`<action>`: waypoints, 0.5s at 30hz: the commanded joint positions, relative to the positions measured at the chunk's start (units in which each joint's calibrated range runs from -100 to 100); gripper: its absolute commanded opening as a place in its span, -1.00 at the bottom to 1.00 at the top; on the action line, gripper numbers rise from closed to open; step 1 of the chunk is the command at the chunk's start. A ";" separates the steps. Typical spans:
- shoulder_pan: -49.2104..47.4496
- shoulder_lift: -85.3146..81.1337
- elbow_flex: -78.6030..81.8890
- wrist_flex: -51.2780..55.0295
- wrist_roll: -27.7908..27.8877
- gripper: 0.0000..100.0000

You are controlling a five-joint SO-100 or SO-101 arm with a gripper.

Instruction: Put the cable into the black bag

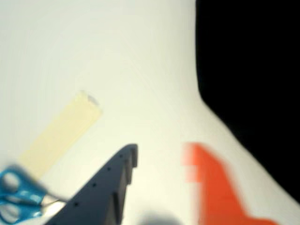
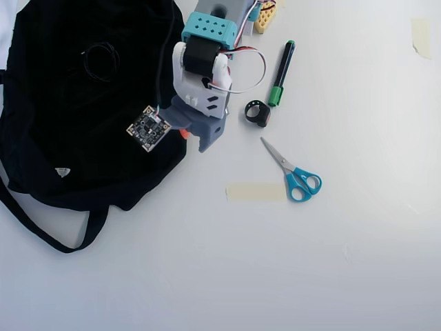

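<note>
Overhead view, bench (image 2: 207, 276): white and mostly bare; it carries everything we list below.
Black bag (image 2: 41, 138): the largest thing, lying flat at the view's left, a strap looping out below it.
Arm and end effector (image 2: 195, 140): the arm comes down from the top edge; its tip sits at the bag's right edge, pointing down the view.
End effector state: in the wrist view we see the end effector (image 1: 164, 161) with a dark finger and an orange finger standing clearly apart, bare bench between them, so we judge it open and holding nothing.
Cable (image 2: 101, 58): a small dark coil lying on the bag, up and to the left of the tip and well apart from it. We cannot tell whether it is inside.
Key relation: the tip points away from the coil, which has no clear long axis.
Scissors (image 2: 295, 174): blue-handled, right of the tip.
Tape strip (image 2: 255, 192): beside the scissors.
Writing: none we can read anywhere.
</note>
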 commanded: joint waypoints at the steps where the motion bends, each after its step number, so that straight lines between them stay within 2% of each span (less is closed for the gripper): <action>1: -2.85 -7.02 -1.49 4.07 0.14 -0.96; 8: -6.14 -13.41 -1.31 16.91 0.25 -0.96; 12: -8.61 -17.81 1.74 17.94 0.40 -0.96; 15: -10.71 -23.28 9.92 16.56 0.61 -0.96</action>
